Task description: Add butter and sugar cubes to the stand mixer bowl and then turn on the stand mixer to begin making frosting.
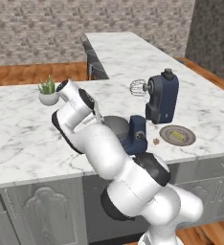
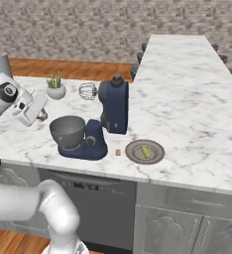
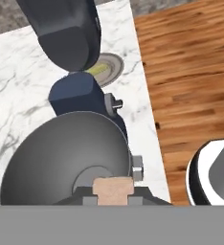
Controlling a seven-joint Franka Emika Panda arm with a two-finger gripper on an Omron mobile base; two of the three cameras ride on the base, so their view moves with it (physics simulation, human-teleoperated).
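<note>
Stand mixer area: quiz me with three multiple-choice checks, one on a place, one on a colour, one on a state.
1. Where does the butter stick lie?
A. In the stand mixer bowl
B. On the grey plate
C. On the floor

2. What colour is the stand mixer?
A. Red
B. White
C. Navy blue

3. How is the tool?
A. Shut on a tan cube just left of the stand mixer bowl
B. Wide open over the plate
C. Shut on the whisk

Answers: 1 B, the yellow stick rests on the plate right of the mixer. 2 C, its head and base are dark blue. 3 A, the hand view shows the cube between the fingertips, with the bowl beyond it.
</note>
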